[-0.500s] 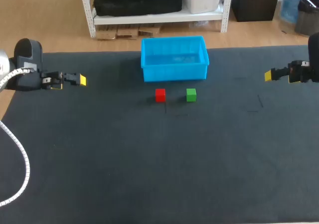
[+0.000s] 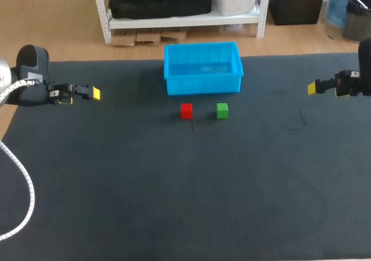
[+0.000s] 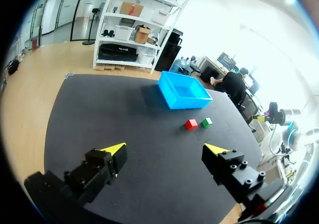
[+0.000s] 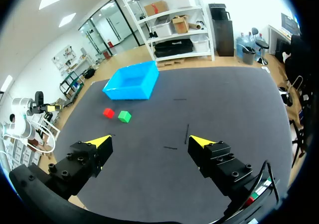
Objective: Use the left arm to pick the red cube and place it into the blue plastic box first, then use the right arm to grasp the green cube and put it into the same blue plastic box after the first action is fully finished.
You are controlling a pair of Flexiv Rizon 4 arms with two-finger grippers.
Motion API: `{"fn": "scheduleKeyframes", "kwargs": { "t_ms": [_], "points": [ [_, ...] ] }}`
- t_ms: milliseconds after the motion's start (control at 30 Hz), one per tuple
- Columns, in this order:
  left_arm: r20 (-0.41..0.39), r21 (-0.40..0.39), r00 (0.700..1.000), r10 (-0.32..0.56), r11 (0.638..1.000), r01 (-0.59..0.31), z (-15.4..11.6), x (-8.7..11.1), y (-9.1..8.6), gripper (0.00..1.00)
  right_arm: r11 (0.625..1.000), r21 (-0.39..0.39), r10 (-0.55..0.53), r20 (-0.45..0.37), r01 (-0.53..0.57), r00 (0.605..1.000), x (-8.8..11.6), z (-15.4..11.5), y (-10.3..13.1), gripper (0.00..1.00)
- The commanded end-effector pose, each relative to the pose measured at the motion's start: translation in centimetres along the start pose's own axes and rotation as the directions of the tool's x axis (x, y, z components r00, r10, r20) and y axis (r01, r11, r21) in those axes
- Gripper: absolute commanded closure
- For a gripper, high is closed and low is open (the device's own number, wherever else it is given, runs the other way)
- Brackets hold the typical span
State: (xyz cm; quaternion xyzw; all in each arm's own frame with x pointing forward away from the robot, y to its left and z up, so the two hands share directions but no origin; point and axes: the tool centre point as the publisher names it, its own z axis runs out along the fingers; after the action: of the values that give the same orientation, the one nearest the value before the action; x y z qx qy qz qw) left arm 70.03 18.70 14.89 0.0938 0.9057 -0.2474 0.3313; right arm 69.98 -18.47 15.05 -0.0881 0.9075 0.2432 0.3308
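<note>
A red cube and a green cube sit side by side on the dark table, just in front of the blue plastic box, which looks empty. My left gripper hangs open at the far left, well away from the cubes. My right gripper hangs open at the far right. In the left wrist view the red cube, green cube and box lie far ahead of the open gripper. The right wrist view shows the red cube, green cube and box far ahead of its gripper.
The dark table mat spreads wide in front of the cubes. A white cable loops along the left arm at the table's left edge. Faint marks show on the mat right of the cubes.
</note>
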Motion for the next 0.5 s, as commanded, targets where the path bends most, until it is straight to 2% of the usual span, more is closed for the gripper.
{"fn": "scheduleKeyframes", "kwargs": {
  "t_ms": [33, 300, 500],
  "points": [
    [-0.002, -0.051, 0.998, 0.055, 0.997, -0.055, 0.8, -0.1, -1.7, 0.00, 1.000, -0.001, -0.001, -0.001, 0.001, 1.000, 0.0, 0.0, 0.0, 0.00],
    [-0.058, -0.101, 0.995, 0.082, 0.991, -0.087, 2.8, -0.6, -5.5, 0.00, 1.000, -0.001, -0.001, -0.001, 0.001, 1.000, 0.0, 0.0, 0.0, 0.00],
    [-0.141, -0.206, 0.989, 0.051, 0.975, -0.080, 4.5, -0.5, -6.5, 0.00, 1.000, -0.001, -0.001, -0.001, 0.001, 1.000, 0.0, 0.0, 0.0, 0.00]
  ]
}}
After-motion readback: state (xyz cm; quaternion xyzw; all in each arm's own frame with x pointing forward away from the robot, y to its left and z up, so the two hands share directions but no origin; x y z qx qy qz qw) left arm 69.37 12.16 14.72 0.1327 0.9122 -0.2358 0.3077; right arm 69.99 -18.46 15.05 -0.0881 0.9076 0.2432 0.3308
